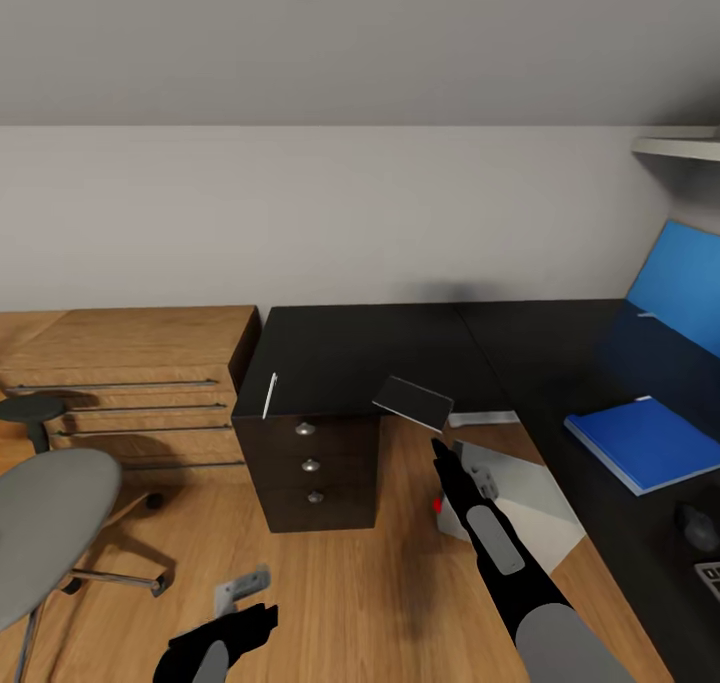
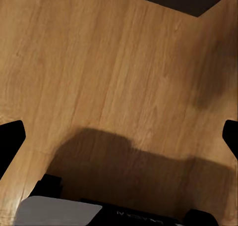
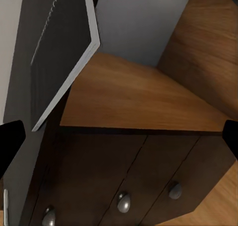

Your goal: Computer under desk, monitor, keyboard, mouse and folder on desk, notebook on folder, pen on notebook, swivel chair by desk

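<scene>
Notebook (image 1: 412,401) overhangs the counter's (image 1: 340,353) front edge, apparently tilted. It looks light, thin and stiff, so pinch its free edge. Your right hand (image 1: 441,453) is spread, just short of it.

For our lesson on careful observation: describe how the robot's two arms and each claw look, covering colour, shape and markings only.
Right arm: glossy black shell with a pale grey oval inlay, widening into a grey rounded segment near the frame edge, tapering to a slim black right claw. Left arm: black with a grey inlay, ending in a stubby black left claw. No cables show. Faint lettering in the left wrist view is illegible.
</scene>
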Controlling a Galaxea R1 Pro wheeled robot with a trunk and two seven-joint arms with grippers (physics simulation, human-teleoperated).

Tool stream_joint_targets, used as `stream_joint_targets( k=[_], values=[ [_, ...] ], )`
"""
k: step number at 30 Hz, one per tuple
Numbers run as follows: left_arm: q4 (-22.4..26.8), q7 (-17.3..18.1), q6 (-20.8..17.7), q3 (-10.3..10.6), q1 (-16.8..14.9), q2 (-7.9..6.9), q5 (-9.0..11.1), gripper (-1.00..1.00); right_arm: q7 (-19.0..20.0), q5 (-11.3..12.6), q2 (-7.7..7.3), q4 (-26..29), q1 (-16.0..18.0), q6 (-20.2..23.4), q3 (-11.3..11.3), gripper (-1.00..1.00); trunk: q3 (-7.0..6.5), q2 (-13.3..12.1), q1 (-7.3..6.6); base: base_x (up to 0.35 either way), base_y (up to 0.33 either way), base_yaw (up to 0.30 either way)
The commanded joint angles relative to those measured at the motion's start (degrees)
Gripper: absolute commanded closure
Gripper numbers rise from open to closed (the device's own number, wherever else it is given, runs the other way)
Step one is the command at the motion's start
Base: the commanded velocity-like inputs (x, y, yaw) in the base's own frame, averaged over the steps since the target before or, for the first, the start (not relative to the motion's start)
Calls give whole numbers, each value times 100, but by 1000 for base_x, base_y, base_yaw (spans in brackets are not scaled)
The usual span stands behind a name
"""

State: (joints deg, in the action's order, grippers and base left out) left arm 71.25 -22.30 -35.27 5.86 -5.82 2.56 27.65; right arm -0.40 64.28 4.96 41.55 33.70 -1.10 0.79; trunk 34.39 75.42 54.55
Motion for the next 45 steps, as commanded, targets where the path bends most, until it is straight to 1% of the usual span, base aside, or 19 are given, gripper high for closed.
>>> stream_joint_targets(
  k=[1, 3, 4, 6, 7, 10, 13, 15, 19, 23, 26, 32, 33, 34, 35, 40, 42, 44, 45],
  values=[
    [-66, -49, -36, 2, -2, -8, 101, -100, -2, 55, -2, 5, 1, -12, 9, -100, 24, 45, 22, 0, 0, 0],
    [-208, -36, -60, -6, 0, -30, 154, -100, 3, 55, -2, 10, 0, -12, 9, -100, 60, 125, 66, 0, 0, 0],
    [-324, -25, -64, -9, 4, -71, 190, -100, 19, 56, -3, 21, -2, -13, 11, -100, 77, 165, 88, 0, 0, 0],
    [-399, -17, -52, -11, 6, -114, 215, -100, 64, 57, -2, 36, -1, -15, 13, -100, 113, 245, 132, 0, 0, 0],
    [-445, -12, -27, -11, 8, -148, 230, -100, 144, 56, 1, 49, -2, -17, 18, -100, 131, 285, 154, 0, 0, 0],
    [-480, -6, 20, -13, 10, -181, 241, -100, 321, 57, 8, 57, -3, -20, 20, -100, 185, 406, 220, 0, 0, 0],
    [-477, 0, 74, -14, 29, -205, 245, -100, 487, 62, 18, 57, -3, -21, 22, -100, 239, 526, 286, 0, 0, 0],
    [-399, 9, 212, -14, 117, -244, 247, -100, 604, 65, 33, 47, -3, -27, 25, -100, 275, 606, 330, 0, 0, 0],
    [-156, 17, 395, -9, 298, -297, 250, -100, 667, 67, 39, 32, -4, -28, 26, -100, 347, 767, 418, 0, 0, 0],
    [86, 18, 456, 4, 499, -308, 250, -100, 684, 61, 40, 23, -4, -25, 27, -100, 419, 927, 506, 0, 0, 0],
    [151, 16, 471, 9, 565, -308, 249, -100, 688, 63, 40, 20, -4, -18, 27, -100, 472, 1047, 572, 0, 0, 0],
    [182, 4, 570, 11, 611, -309, 243, -100, 698, 66, 40, -9, -4, -19, 26, -100, 580, 1288, 703, 0, 0, 0],
    [177, 1, 618, 11, 613, -309, 239, -100, 697, 63, 40, -11, -4, -20, 26, -100, 598, 1328, 725, 0, 0, 0],
    [171, 5, 800, 11, 616, -309, 234, -100, 693, 64, 29, -14, -4, -14, 23, -100, 616, 1368, 747, 0, 0, 0],
    [167, 5, 858, 12, 617, -309, 233, -100, 692, 66, 22, -14, -4, -10, 21, -100, 634, 1408, 769, 0, 0, 0],
    [140, 6, 934, 12, 617, -309, 232, -100, 691, 77, 6, -13, -4, 29, 7, -100, 724, 1609, 879, 0, 0, 0],
    [133, 6, 949, 12, 618, -309, 232, -100, 691, 126, 1, -10, -4, 145, -2, -100, 760, 1689, 923, 0, 0, 0],
    [131, 6, 953, 12, 618, -307, 232, -100, 691, 224, -4, -8, -4, 286, -18, -100, 796, 1769, 967, 0, 0, 0],
    [129, 6, 957, 12, 618, -305, 232, -100, 694, 371, -19, -6, -4, 480, -42, -100, 814, 1809, 989, 0, 0, 0]
  ],
)
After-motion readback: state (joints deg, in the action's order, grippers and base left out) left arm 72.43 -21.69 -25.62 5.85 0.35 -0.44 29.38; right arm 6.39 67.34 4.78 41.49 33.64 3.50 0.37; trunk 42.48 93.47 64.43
